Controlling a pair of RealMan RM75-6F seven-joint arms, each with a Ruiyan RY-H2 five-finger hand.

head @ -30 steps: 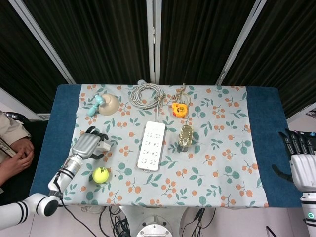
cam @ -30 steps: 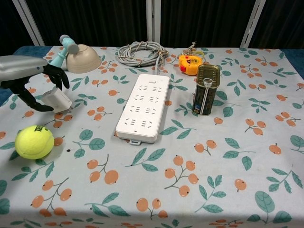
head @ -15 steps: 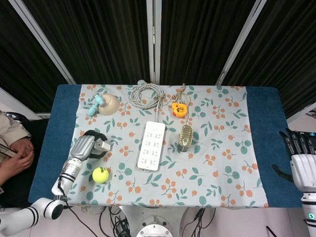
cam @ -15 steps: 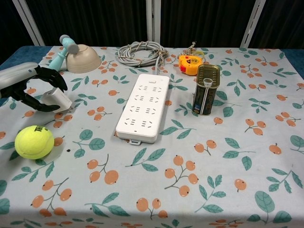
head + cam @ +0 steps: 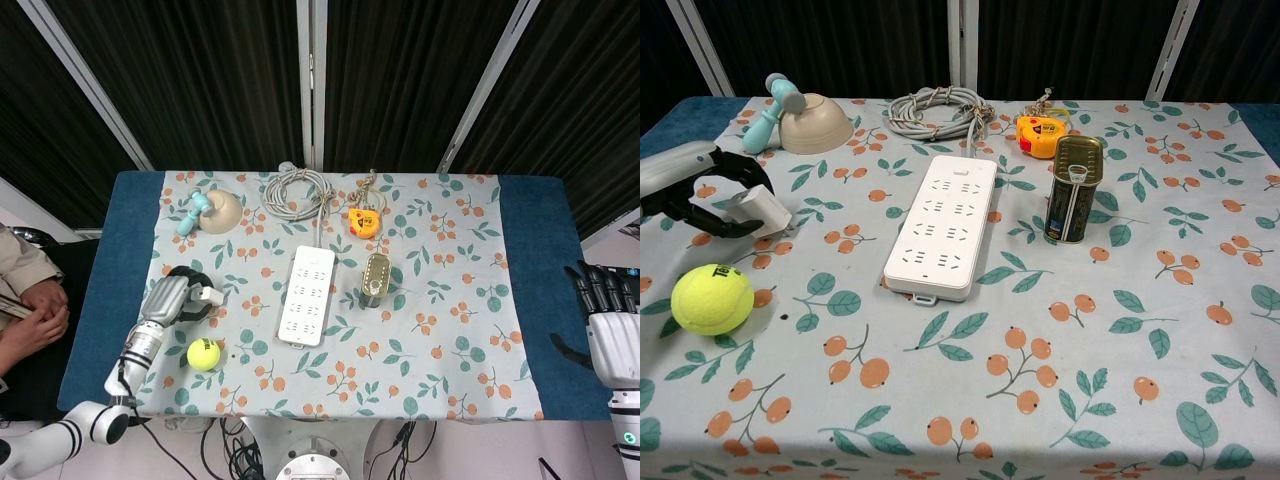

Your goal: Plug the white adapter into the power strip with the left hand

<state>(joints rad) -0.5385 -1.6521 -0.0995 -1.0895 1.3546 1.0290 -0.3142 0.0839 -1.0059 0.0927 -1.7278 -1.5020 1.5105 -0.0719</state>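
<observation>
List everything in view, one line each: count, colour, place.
adapter: 1, white, left side of cloth, in left hand's fingers
power strip: 1, white, centre
cable: 1 coil, grey, back centre
tennis ball: 1, yellow-green, front left
bowl: 1, beige, upside down, back left
mini fan: 1, teal, beside bowl
tape measure: 1, orange-yellow, back, right of cable
can: 1, olive-gold, upright, right of strip
tablecloth: 1, pale floral
person: 1, far left edge
left hand: grips adapter
right hand: off table's right edge, fingers apart

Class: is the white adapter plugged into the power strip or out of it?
Out. The white adapter lies on the cloth by the left hand, apart from the power strip.
</observation>
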